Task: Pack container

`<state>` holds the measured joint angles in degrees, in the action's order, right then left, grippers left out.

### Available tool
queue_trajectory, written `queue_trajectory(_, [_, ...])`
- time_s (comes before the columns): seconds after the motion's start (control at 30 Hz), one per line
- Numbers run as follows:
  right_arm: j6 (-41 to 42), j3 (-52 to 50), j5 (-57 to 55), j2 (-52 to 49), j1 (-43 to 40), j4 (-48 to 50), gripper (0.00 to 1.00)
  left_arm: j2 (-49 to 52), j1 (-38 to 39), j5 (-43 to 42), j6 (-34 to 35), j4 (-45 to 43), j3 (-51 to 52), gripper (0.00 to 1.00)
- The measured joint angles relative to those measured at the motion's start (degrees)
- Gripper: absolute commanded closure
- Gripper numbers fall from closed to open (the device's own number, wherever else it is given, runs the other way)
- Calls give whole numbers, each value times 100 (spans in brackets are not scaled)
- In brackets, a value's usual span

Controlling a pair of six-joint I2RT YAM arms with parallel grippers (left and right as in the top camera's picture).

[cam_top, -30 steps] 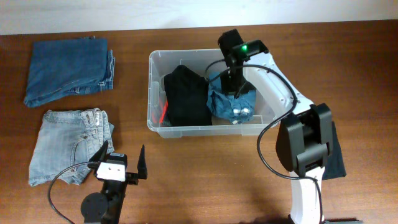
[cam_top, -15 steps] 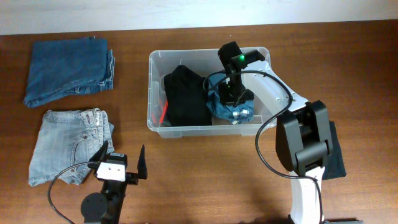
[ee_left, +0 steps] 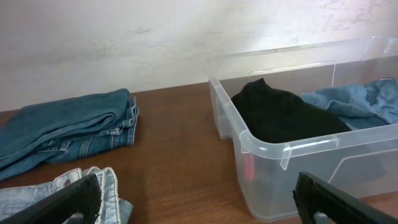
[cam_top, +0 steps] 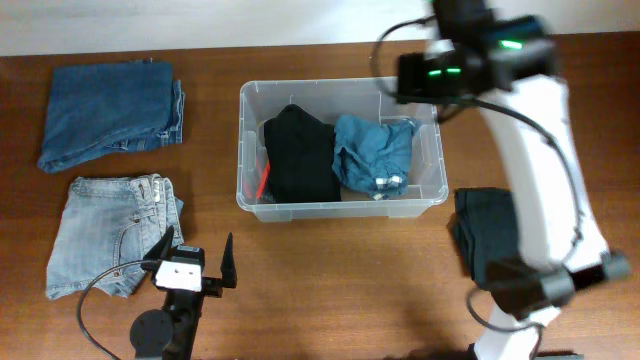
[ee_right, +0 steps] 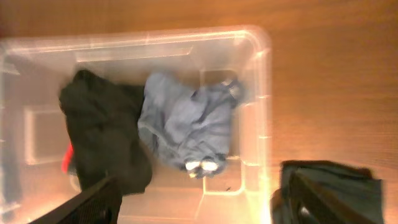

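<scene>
The clear plastic container (cam_top: 243, 150) stands mid-table. A black garment (cam_top: 298, 152) fills its left half and a crumpled blue denim piece (cam_top: 372, 152) lies in its right half. My right gripper (cam_top: 415, 72) hangs high over the bin's far right corner. In the right wrist view it (ee_right: 199, 208) is open and empty above the container (ee_right: 264, 93), the blue piece (ee_right: 186, 127) and the black garment (ee_right: 102, 137). My left gripper (cam_top: 195, 262) rests open near the front edge, and the left wrist view shows it (ee_left: 199, 205) facing the container (ee_left: 286, 146).
Folded dark-blue jeans (cam_top: 110, 112) lie at the back left, with light-blue jeans (cam_top: 115, 232) in front of them beside my left gripper. A dark folded garment (cam_top: 492, 235) lies on the table right of the bin, also seen as the dark garment (ee_right: 329, 186) from the right wrist.
My right gripper opened, let go of the blue denim piece in the bin, and rose up and away to the right. The left arm has not moved.
</scene>
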<state>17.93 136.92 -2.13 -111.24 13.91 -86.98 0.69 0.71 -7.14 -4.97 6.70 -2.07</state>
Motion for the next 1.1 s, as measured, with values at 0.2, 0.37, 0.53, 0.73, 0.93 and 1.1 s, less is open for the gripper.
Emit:
queue_trajectory(0.2, [317, 90, -68, 645, -951, -977, 4, 0, 0, 0, 0, 0, 0, 1])
queue_trajectory(0.37, [671, -398, -61, 796, -1777, -997, 1, 0, 0, 0, 2, 0, 0, 1])
queue_trajectory(0.53, [1174, -1534, -37, 1069, -2876, -997, 1, 0, 0, -2, 0, -2, 0, 1])
queue_trajectory(0.73, [1331, -3316, 94, 1069, -3257, -455, 1, -2, 0, -2, 2, 0, 0, 1])
queue_trajectory(0.93, [1362, -4636, 282, 1067, -3259, 323, 23, 0, 0, -2, 2, 0, 0, 1])
queue_trajectory(1.1, [1362, -5829, 361, 1067, -3259, 1239, 44, 0, 0, -2, 2, 0, 0, 0])
